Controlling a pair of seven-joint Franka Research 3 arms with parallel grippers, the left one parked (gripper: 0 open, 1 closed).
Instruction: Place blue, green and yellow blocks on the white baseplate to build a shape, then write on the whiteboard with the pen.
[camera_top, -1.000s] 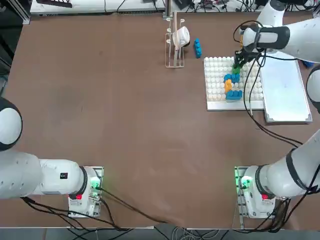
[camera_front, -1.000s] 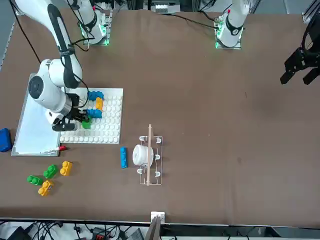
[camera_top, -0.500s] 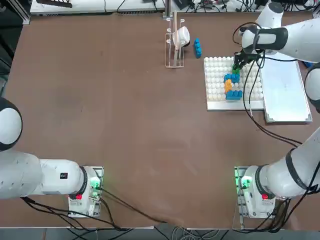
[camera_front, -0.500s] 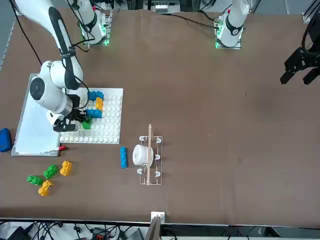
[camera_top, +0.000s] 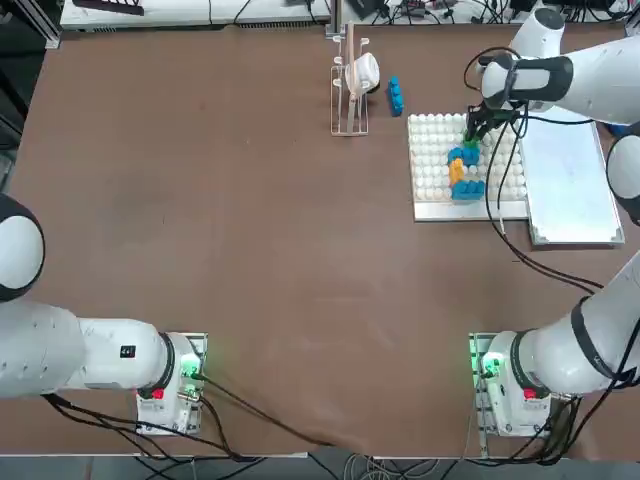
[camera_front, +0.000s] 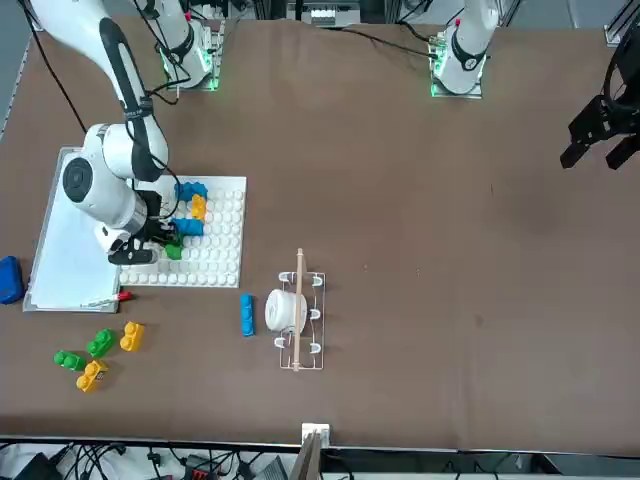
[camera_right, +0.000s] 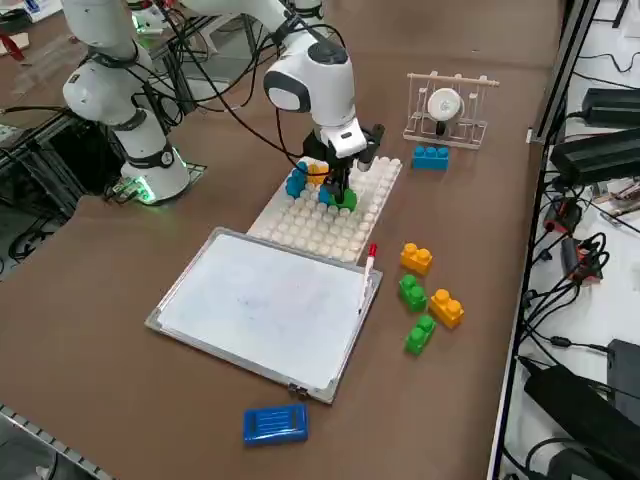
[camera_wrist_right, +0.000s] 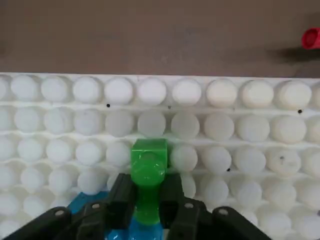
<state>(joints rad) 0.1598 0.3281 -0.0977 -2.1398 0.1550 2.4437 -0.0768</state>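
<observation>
Wrist view, right gripper (camera_wrist_right: 148, 200) clamping green block (camera_wrist_right: 148, 167), on white baseplate (camera_wrist_right: 240, 125)

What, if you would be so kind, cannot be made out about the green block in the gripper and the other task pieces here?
- Whether the green block is pressed onto the white baseplate: wrist view, right gripper fingers cover its base.
- Top view: the arm hides the pen.
- Any writing on the whiteboard: too faint.

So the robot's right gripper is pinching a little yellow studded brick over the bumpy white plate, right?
Not quite: the small studded plastic brick in the right gripper is green, not yellow, as the right wrist view shows. It is indeed pinched over the square white studded baseplate.
</observation>
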